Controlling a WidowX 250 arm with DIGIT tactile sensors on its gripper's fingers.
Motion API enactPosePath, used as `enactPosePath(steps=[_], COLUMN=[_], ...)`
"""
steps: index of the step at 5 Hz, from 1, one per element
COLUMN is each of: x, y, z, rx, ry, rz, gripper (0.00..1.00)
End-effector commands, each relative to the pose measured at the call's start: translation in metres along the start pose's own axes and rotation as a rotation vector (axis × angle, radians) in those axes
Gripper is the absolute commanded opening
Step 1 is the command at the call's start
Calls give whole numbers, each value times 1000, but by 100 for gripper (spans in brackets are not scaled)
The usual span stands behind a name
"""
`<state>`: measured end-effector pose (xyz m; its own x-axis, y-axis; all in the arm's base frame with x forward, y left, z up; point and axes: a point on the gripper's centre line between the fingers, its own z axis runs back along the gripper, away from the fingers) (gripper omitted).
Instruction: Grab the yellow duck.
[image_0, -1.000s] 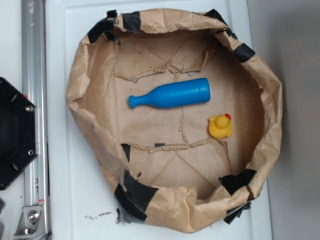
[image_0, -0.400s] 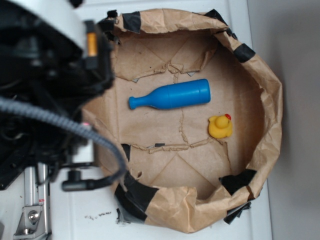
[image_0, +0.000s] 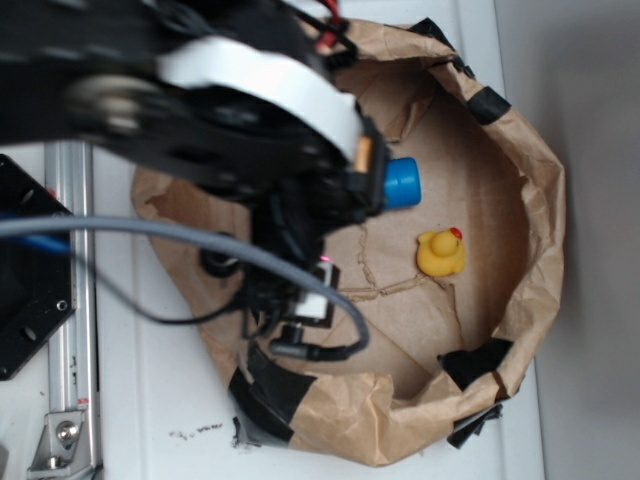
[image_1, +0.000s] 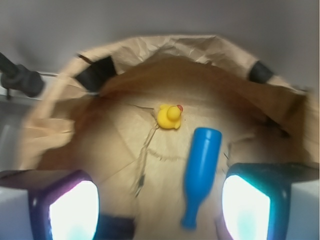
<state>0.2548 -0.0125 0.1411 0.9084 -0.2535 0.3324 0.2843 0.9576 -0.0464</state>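
Observation:
The yellow duck (image_0: 441, 252) sits upright on the floor of the brown paper bowl (image_0: 520, 140), toward its right side; the wrist view has the yellow duck (image_1: 169, 116) ahead at centre. My gripper (image_1: 157, 207) is open, its two bright pads at the bottom corners with only paper floor and the bottle's neck between them. The duck lies well ahead of the fingertips, untouched. In the exterior view the arm (image_0: 250, 130) covers the bowl's left half and hides the jaws.
A blue plastic bottle (image_1: 201, 172) lies between the gripper and the duck, slightly right; only its base (image_0: 402, 182) shows in the exterior view. The bowl's crumpled walls with black tape patches (image_0: 470, 362) ring the floor. A metal rail (image_0: 70, 400) runs at left.
The arm has swung in from the left over the bowl, now covering most of the blue bottle. Duck and bottle have not moved.

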Motion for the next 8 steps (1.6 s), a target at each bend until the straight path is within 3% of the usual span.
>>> enactPosePath(steps=[1,4,5,6,7,8], x=[23,45,47,47,41,39], y=[31,47,33,-8,-46,-62], z=[-40,-88,-105,-133,-142,-137], rx=[30,73,58,14,13,15], ry=[23,86,97,128,138,126], rz=[0,16,0,-45,-106,-141], gripper=[100,100,100,100,100,100])
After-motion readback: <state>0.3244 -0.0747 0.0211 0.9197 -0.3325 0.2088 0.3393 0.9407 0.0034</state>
